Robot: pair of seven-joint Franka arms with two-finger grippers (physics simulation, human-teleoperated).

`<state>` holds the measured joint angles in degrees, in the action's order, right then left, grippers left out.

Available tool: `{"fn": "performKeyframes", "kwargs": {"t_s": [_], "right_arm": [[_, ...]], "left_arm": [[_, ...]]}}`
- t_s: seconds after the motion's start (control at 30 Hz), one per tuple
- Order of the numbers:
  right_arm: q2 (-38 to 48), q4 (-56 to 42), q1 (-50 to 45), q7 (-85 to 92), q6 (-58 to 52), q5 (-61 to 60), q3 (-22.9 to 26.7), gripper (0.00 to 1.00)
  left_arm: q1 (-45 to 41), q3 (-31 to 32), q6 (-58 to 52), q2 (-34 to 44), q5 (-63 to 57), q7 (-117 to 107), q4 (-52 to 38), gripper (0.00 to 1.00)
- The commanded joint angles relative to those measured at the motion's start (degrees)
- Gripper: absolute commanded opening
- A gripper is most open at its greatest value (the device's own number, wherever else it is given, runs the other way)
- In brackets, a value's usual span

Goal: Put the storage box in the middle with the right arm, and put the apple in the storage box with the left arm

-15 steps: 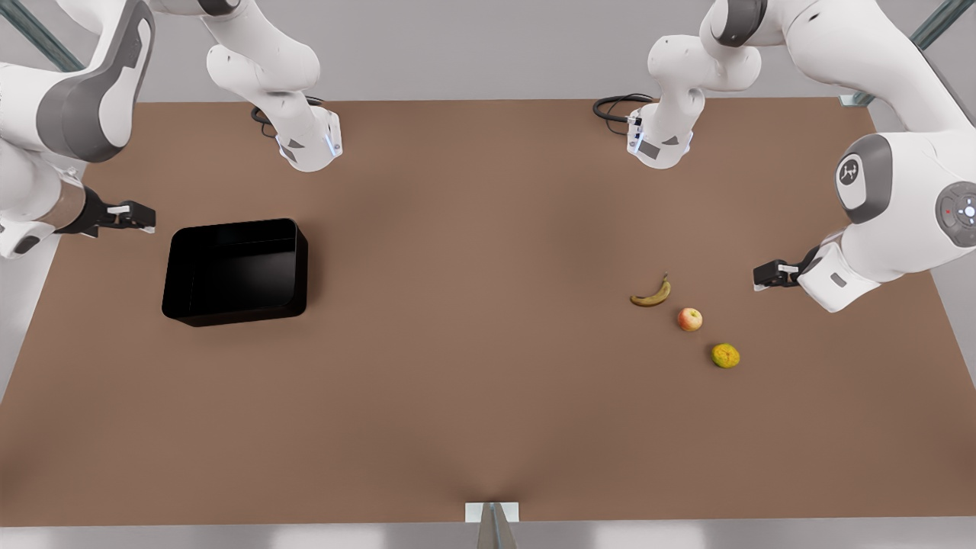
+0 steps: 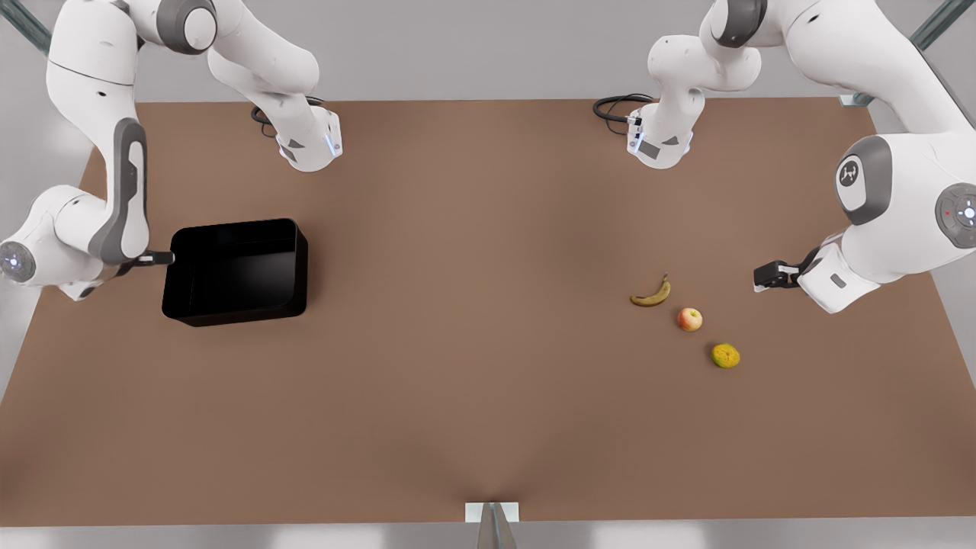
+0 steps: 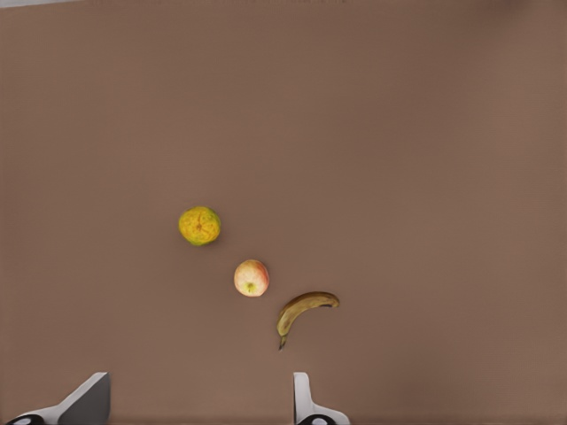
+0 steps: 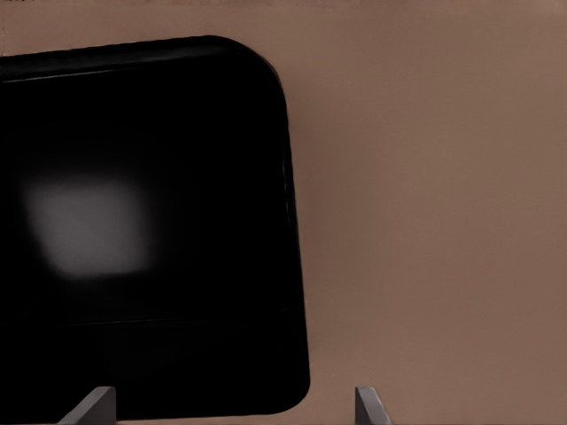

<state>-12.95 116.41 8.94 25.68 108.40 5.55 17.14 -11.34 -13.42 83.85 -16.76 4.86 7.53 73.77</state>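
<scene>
Right hand (image 2: 162,258), on the front view's left, touches the box's (image 2: 236,271) edge; I cannot tell its spread there. Left hand (image 2: 762,276) waits near the apple (image 2: 690,319) on the tabletop (image 2: 473,366). Left wrist: fingers (image 3: 306,403) wide, apple (image 3: 252,278) between banana (image 3: 303,312) and bumpy fruit (image 3: 200,226). Right wrist: fingers (image 4: 370,407) wide over the box (image 4: 151,230).
</scene>
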Motion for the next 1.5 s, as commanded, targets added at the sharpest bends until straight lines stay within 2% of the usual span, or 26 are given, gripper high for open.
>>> {"fn": "performKeyframes", "kwargs": {"t_s": [0.0,0.07,0.17,0.4,0.43,0.47,0.5,0.53,0.6,0.63,0.83,0.97,1.17,1.3,1.43,1.47], "right_arm": [[3.3,5.9,-0.3,14.9,26.7,-1.7,0.1,1.00],[2.6,9.7,-0.2,14.8,32.9,-1.9,0.3,1.00],[-2.5,9.8,-0.2,14.5,32.9,-1.9,1.2,1.00],[-7.4,10.9,0.3,14.5,32.6,-2.0,2.5,1.00],[-7.4,10.7,0.2,14.5,32.5,-2.0,2.5,0.91],[-7.4,10.6,0.1,14.4,32.3,-2.0,2.5,0.66],[-7.4,10.6,0.1,14.3,32.3,-2.0,2.5,0.58],[-7.4,10.6,-0.1,14.2,32.1,-2.0,2.5,0.42],[-7.4,9.1,-0.2,14.1,29.3,-2.0,2.5,0.25],[-7.4,9.0,-0.2,14.2,29.2,-2.0,2.5,0.22],[-7.3,8.3,-0.3,14.7,28.1,-2.0,2.1,0.21],[-4.7,0.8,-2.4,14.5,16.2,-4.6,-1.1,0.21],[-2.4,-9.3,-12.2,14.1,9.8,-12.7,-3.1,0.21],[-8.4,-20.4,-21.9,3.3,9.8,-16.0,-5.1,0.21],[-18.5,-33.7,-33.1,-21.2,9.8,-22.2,-5.2,0.21],[-21.4,-37.1,-33.5,-26.5,9.9,-23.0,-7.3,0.21]], "left_arm": [[0.0,0.0,0.0,0.1,0.0,0.5,0.0,1.00],[0.0,0.0,0.0,0.1,0.0,0.5,0.0,1.00],[0.0,0.0,0.0,0.1,0.0,0.5,0.0,1.00],[0.0,-0.1,-1.8,0.2,0.0,0.1,-0.1,1.00],[0.0,-0.3,-1.8,0.2,0.0,0.1,-0.1,1.00],[0.0,-0.4,-1.8,0.2,0.0,0.1,-0.1,1.00],[0.0,-0.4,-1.8,0.2,0.0,0.1,-0.1,1.00],[0.0,-0.3,-1.8,0.2,0.0,0.1,-0.1,1.00],[0.0,-0.4,-1.8,0.2,0.0,0.1,-0.1,1.00],[0.0,-0.3,-1.8,0.2,0.0,0.1,-0.1,1.00],[0.0,-0.3,-1.8,0.3,0.1,0.2,-0.1,1.00],[0.0,-0.4,-1.8,0.3,0.0,0.2,-0.1,1.00],[0.0,-0.4,-2.1,0.3,0.1,0.2,-0.1,1.00],[0.0,-0.3,-2.1,0.2,0.1,0.1,-0.1,1.00],[-0.1,-0.3,-2.9,0.3,0.1,-0.1,-0.1,1.00],[0.0,-0.3,-3.0,0.2,0.1,-0.2,0.0,1.00]]}}
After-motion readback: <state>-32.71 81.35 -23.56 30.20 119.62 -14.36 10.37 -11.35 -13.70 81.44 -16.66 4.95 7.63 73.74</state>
